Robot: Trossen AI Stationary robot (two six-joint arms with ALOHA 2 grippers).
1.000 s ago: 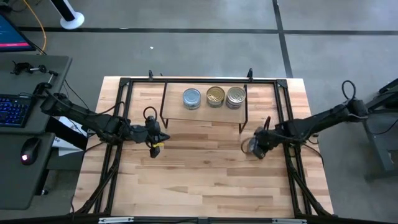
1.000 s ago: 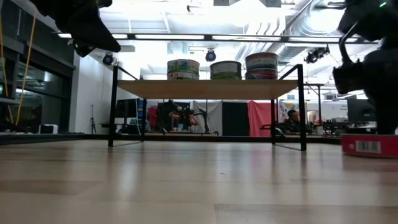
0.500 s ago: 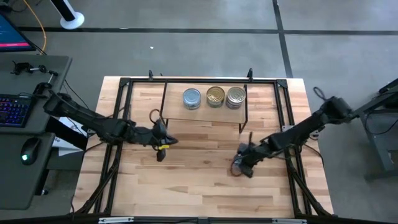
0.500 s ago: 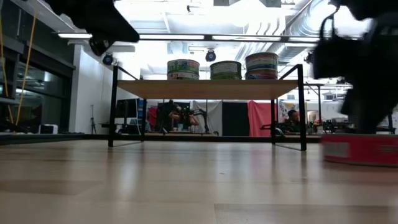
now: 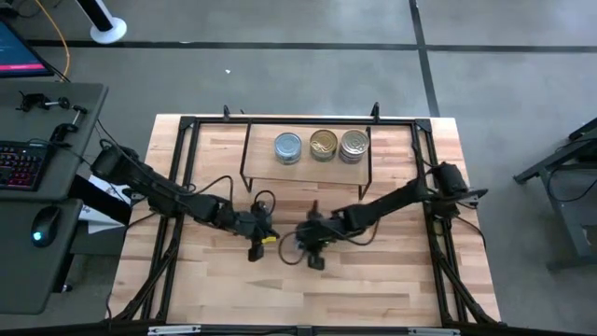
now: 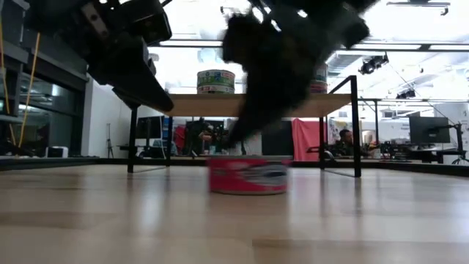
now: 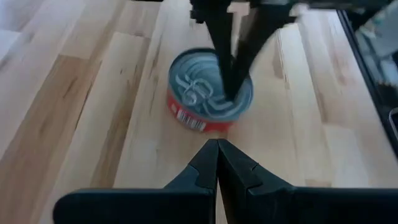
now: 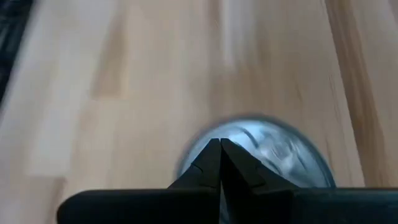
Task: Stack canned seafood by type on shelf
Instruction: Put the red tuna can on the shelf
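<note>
Left wrist view: silver-topped, red-sided tin (image 7: pixel 210 93).

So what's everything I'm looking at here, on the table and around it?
Red-sided round tin with a silvery-blue pull-tab lid: one, on the light wood table, near its middle, in front of the shelf.
Round tins on the low wood-topped shelf with black legs: three in a row; bluish-silver lid, gold lid, silver lid.
Keyboard and mouse: one each, dark, on the grey side desk left of the table.
Left gripper: one, dark, fingers shut, beside the red-sided tin.
Right gripper: one, dark, fingers shut, tip on the tin's lid.
</note>
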